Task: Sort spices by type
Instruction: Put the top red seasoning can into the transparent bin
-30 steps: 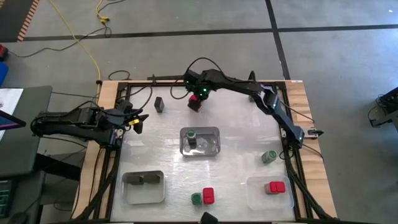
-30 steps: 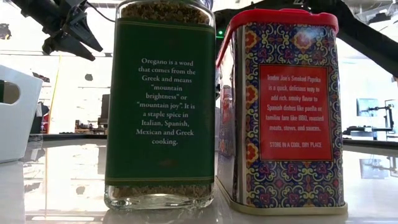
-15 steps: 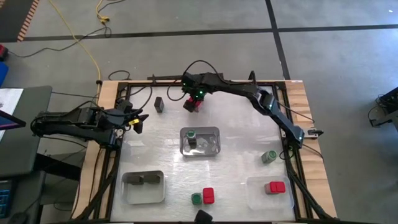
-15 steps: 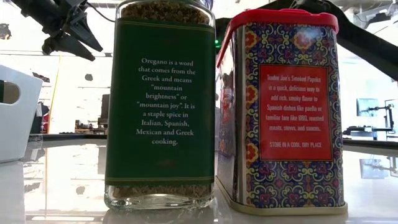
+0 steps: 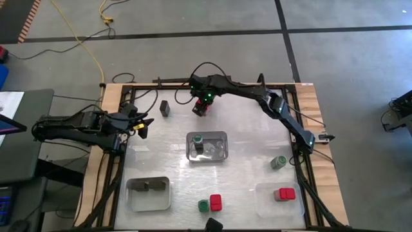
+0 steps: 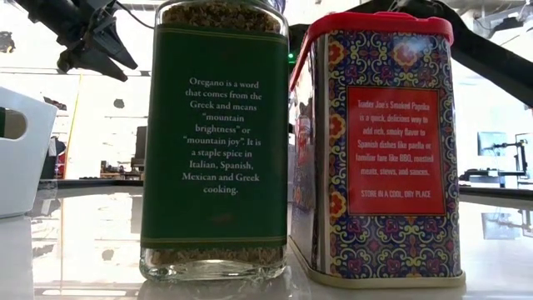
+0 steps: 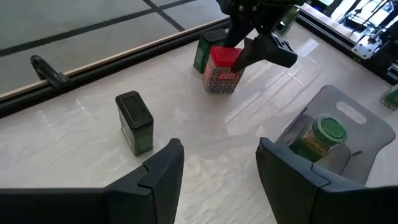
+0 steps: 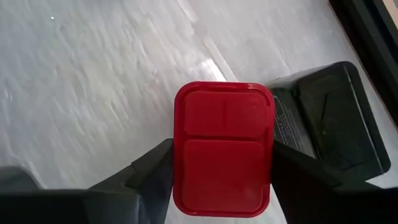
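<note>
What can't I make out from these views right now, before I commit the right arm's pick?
- Right gripper on the red-topped tin: right wrist view shows fingers flanking it, but contact is unclear.
- Dark tin beside it: partly behind the right finger.
- Low view: the oregano jar and paprika tin block the table behind.
- Left gripper waits open at the table's left edge.

I'm looking at what is probably a lab: concrete floor [image 5: 161, 19], yellow cable [image 5: 87, 45] trailing, framed table [image 5: 244, 129].
</note>
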Controlling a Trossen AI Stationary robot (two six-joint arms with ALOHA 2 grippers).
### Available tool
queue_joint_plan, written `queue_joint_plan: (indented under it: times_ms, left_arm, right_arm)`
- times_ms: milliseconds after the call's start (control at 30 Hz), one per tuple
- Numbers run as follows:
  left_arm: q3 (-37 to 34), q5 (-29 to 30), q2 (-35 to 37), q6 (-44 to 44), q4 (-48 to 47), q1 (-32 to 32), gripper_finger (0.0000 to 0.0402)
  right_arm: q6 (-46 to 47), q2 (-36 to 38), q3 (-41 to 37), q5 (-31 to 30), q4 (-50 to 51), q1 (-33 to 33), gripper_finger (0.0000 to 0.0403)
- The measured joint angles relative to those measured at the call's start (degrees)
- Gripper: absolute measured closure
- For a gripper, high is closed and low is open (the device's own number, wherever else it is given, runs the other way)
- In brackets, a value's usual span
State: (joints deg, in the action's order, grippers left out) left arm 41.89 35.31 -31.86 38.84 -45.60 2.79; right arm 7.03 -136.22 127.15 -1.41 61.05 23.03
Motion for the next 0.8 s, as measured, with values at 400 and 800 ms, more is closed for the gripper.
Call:
queue_joint_plan:
  times_ms: [400, 800]
  left_arm:
    - [0.00, 0.00, 0.00, -3.30, -0.02, 0.00, 0.0209]
    - [0.00, 0.00, 0.00, -7.75, 0.00, 0.02, 0.0209]
  right_arm:
    - [0.92, 3.27, -0.09, -0.22, 3.64, -1.41, 0.0165]
    - [-0.92, 20.95, 0.02, -6.43, 13.70, -6.65, 0.0165]
